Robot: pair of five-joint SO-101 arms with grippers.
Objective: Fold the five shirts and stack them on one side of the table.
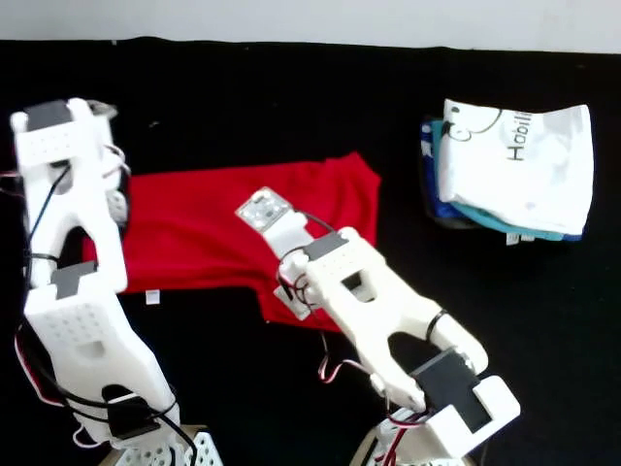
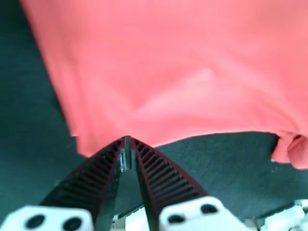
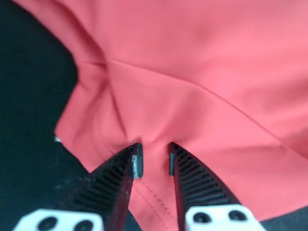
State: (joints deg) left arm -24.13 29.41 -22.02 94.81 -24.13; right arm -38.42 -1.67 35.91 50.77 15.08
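Red shirt (image 1: pixel 223 218) lies spread on the black table (image 1: pixel 243 87), left of centre, long axis running side to side. A small white tag (image 1: pixel 152 297) shows at its near edge.

Stack of folded shirts (image 1: pixel 509 175) sits at the far right side of the table, well apart from the red shirt. A white shirt (image 1: pixel 524 160) lies on top, with a teal layer (image 1: pixel 505 225) and a blue layer (image 1: pixel 432 175) showing under it.

Left arm (image 1: pixel 73 291): you have it standing over the left end of the red shirt. In its wrist view the left gripper (image 2: pixel 126 144) has its jaws drawn together, tips meeting right at the shirt's edge, where red cloth gives way to table. You cannot tell from here whether any cloth is pinched between the tips.

Right arm (image 1: pixel 369 291): you have it reaching in from the near right, with its wrist over the near edge of the shirt toward the right end. The right gripper (image 3: pixel 154 161) has its jaws narrowly parted, one tip on either side of a strip of red cloth. Creases in the fabric run toward the tips, and a stitched hem runs between the fingers (image 3: pixel 137 161).
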